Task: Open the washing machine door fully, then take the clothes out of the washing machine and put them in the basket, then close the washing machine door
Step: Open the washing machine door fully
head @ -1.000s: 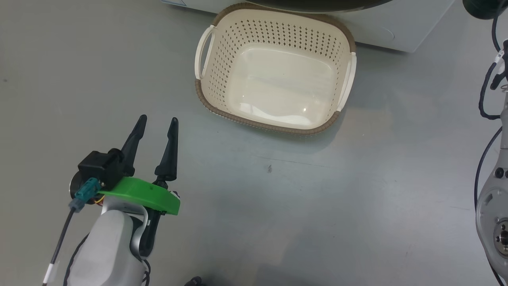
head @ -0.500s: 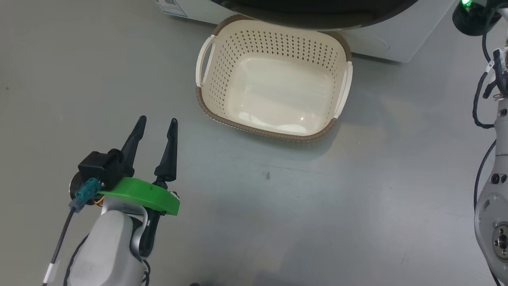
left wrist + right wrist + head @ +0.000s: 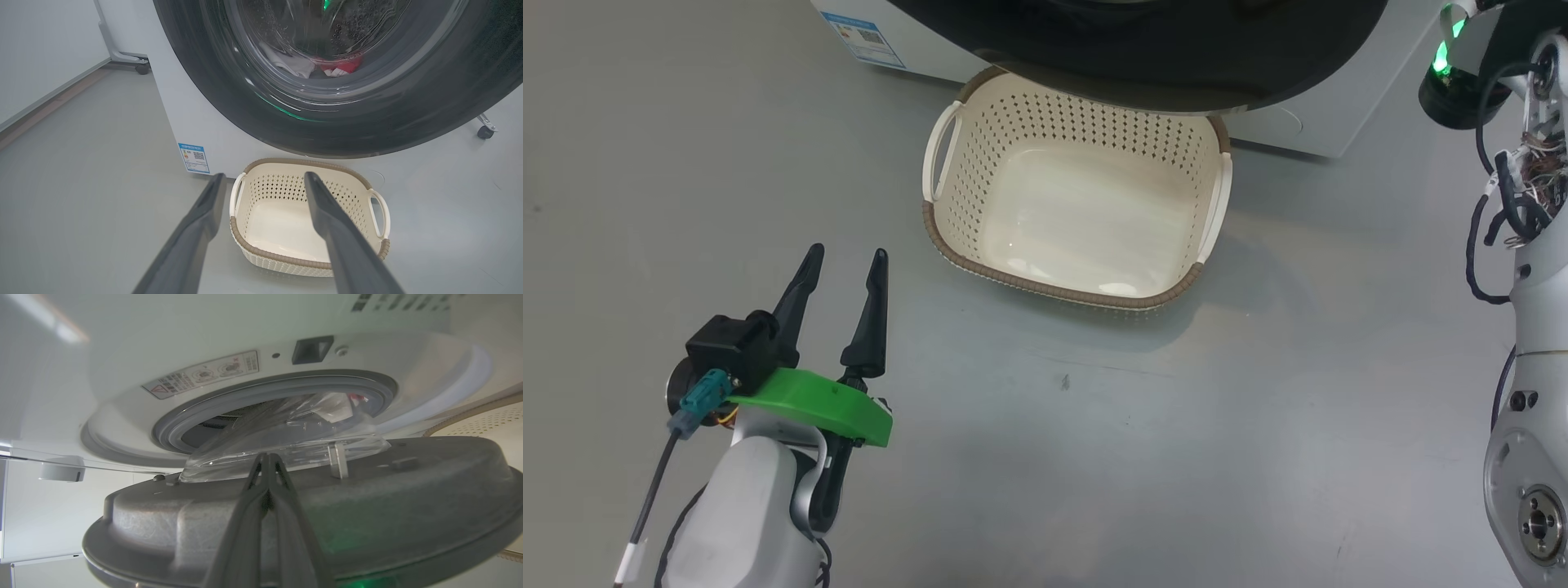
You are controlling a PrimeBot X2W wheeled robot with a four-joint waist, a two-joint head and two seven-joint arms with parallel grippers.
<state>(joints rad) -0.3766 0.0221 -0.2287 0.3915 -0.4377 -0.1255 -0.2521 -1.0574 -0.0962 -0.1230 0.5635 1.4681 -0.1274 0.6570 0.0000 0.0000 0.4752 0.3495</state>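
1. Door status: washing machine door [image 3: 367, 498] part-open off the washing machine [image 3: 163, 343], grey inner face toward the right end effector [image 3: 267, 457].
2. Right end effector: pressed together, pinching nothing; tips at that face beside the glass bowl. Nearer arm, raised.
3. Left end effector [image 3: 848, 251]: spread, empty; hovers well above the floor [image 3: 1176, 449].
4. Clothes [image 3: 339, 65] inside the drum; basket [image 3: 1054, 290] empty under the door.
5. Judged next: outward push.

I log the left gripper [image 3: 848, 250] with two long, dark, tapered fingers [image 3: 872, 310]. Behind them sit a black camera block [image 3: 731, 347], a teal plug [image 3: 703, 392] on a grey cable [image 3: 647, 498], a bright green bracket [image 3: 825, 404] and a pale grey forearm [image 3: 747, 514]. The right arm [image 3: 1539, 327] is silver-grey and carries black cables [image 3: 1472, 237] and a green light [image 3: 1444, 55].
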